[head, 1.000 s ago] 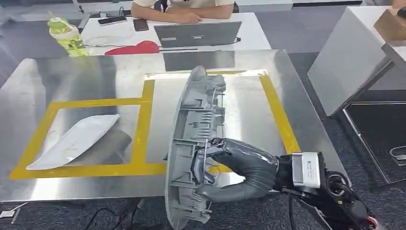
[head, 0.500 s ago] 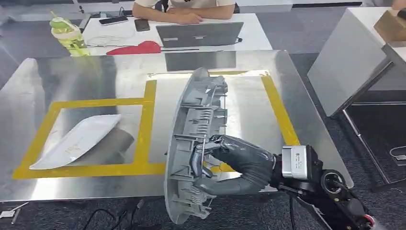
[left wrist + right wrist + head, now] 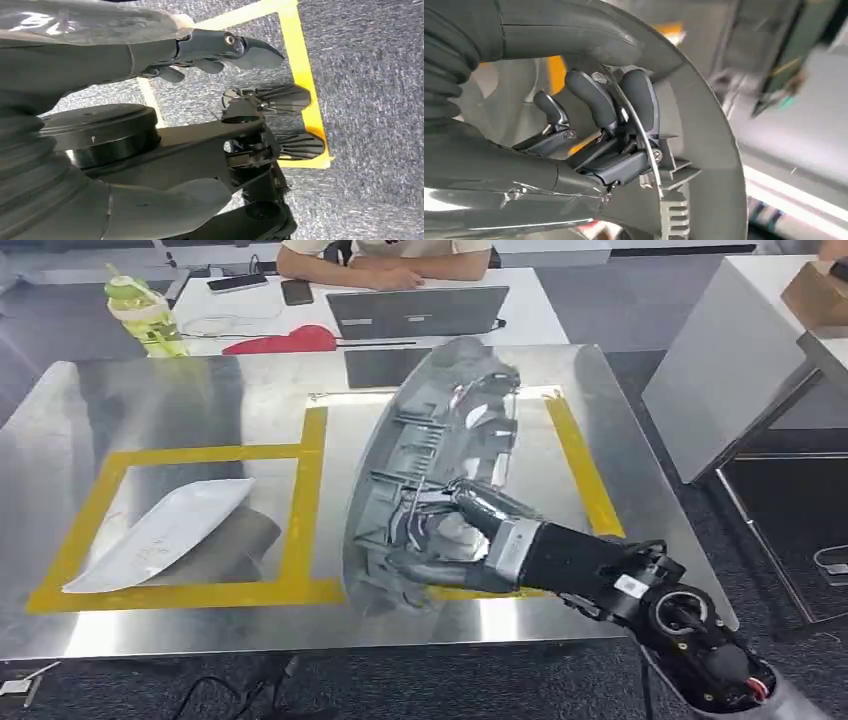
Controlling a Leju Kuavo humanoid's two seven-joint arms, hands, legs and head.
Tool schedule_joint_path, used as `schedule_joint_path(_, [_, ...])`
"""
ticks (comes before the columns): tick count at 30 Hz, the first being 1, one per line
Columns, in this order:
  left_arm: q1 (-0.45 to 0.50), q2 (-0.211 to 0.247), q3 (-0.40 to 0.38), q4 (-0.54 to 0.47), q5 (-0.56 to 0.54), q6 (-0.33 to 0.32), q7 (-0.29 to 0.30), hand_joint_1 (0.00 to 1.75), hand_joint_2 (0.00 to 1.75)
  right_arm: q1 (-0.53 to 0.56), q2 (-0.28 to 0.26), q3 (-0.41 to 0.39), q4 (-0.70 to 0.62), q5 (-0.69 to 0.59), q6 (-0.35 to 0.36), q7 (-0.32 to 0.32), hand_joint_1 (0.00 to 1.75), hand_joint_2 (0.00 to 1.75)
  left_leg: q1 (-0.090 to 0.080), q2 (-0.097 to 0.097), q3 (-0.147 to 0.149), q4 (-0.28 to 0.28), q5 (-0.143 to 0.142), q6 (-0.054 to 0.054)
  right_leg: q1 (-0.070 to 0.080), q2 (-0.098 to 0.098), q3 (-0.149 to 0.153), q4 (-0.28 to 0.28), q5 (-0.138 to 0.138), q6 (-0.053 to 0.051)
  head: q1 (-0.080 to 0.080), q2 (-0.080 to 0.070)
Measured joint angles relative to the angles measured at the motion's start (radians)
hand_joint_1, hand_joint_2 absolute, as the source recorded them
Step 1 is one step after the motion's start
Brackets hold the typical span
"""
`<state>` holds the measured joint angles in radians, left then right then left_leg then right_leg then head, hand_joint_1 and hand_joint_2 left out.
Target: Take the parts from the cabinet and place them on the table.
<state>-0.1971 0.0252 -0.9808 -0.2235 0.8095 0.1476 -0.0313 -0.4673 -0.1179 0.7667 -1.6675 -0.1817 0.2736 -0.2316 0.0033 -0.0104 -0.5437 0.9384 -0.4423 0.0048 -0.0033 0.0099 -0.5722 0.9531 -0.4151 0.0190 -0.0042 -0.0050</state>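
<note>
Gripping the grey ribbed part [image 3: 430,470], your right hand [image 3: 450,540] has its dark fingers [image 3: 596,100] curled through the ribs on the part's inner face, thumb below. You see the part tilted, its long axis running from about 7 o'clock up to 1 o'clock across the steel table [image 3: 150,400], lower end near the table's front edge, upper end leaning over the far side of the right-hand yellow tape frame [image 3: 575,455]. Whether the lower end touches the table you cannot tell. In the right wrist view the part's curved rim [image 3: 719,150] arcs just past the fingers.

At 9 o'clock from the part, a white curved panel [image 3: 165,530] lies inside the left yellow tape frame [image 3: 300,500], well apart from the hand.

Your left hand [image 3: 150,55] hangs over grey carpet [image 3: 370,75], fingers loosely extended, holding nothing.

At 12 o'clock beyond the table: a laptop [image 3: 415,312], a green bottle [image 3: 140,315], a red object [image 3: 280,340], and a person's forearms [image 3: 380,270] on a white desk [image 3: 530,310].
</note>
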Motion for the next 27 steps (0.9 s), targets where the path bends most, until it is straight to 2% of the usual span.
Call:
schedule_joint_path(5, [-0.001,0.0,0.0,0.0,-0.006,-0.003,-0.001,0.0,1.75,-0.1,0.041,0.046,0.067,0.16,-0.045,0.039,1.75,1.75,0.0,0.0,0.0,0.0,0.0,0.0,0.001,0.0,0.0,0.0,0.0,0.0,0.0,0.0])
schedule_joint_path(15, [-0.003,-0.002,0.0,0.0,-0.021,-0.013,0.001,0.0,1.75,-0.176,0.106,0.108,0.198,0.195,-0.054,0.043,1.75,1.75,0.0,0.0,0.0,0.0,0.0,0.0,0.0,0.0,-0.001,0.0,0.0,0.0,-0.001,0.0])
schedule_joint_path(22, [-0.009,-0.003,0.0,0.0,-0.032,-0.02,0.004,0.0,1.75,-0.225,0.166,0.159,0.319,0.238,-0.071,0.013,1.75,1.75,0.0,0.0,0.0,0.0,0.0,0.0,0.0,0.0,0.0,0.0,0.0,0.0,-0.001,0.0])
schedule_joint_path(27, [-0.01,-0.003,0.0,0.0,-0.038,-0.021,0.008,0.0,1.75,-0.251,0.214,0.201,0.412,0.331,-0.108,0.001,1.75,1.75,0.0,-0.001,-0.001,0.0,0.0,0.0,0.0,0.0,-0.001,0.0,0.0,0.0,0.0,0.0])
